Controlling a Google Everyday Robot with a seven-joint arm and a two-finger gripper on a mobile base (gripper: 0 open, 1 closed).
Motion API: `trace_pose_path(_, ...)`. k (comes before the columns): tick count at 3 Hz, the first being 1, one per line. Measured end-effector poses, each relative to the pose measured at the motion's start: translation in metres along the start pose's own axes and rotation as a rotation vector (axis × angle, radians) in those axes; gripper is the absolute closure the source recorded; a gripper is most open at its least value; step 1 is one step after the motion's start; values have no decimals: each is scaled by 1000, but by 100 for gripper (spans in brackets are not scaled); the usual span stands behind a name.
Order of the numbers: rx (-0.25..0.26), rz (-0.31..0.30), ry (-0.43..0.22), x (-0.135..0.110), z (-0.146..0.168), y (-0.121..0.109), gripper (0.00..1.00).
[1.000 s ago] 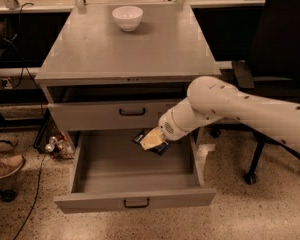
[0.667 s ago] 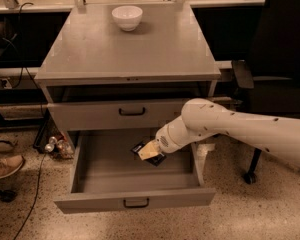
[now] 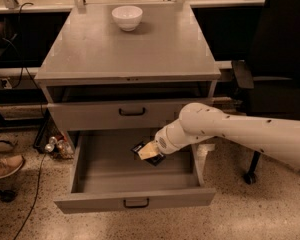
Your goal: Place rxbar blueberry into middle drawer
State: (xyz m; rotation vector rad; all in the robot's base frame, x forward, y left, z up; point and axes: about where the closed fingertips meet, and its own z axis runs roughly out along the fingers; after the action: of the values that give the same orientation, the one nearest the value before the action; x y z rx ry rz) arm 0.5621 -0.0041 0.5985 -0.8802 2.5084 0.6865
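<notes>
Gripper (image 3: 150,152) over middle drawer (image 3: 135,198); clasps rxbar blueberry (image 3: 138,147) (flat).

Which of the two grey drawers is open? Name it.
The middle drawer, the lower one, pulled out with its tray exposed; the upper drawer is shut. The hand hangs over that tray, gripping the rxbar blueberry.

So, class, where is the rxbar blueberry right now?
In the camera view, the rxbar blueberry is held in the claw over the open middle drawer, near its back, just below the closed drawer front.
</notes>
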Motion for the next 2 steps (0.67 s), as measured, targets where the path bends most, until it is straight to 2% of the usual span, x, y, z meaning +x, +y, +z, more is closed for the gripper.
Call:
trace_pose_path(1, 46, 0, -25, -1, 30, -30, 100)
trace_pose_path(2, 94, 0, -60, 2, 77, -72, 100)
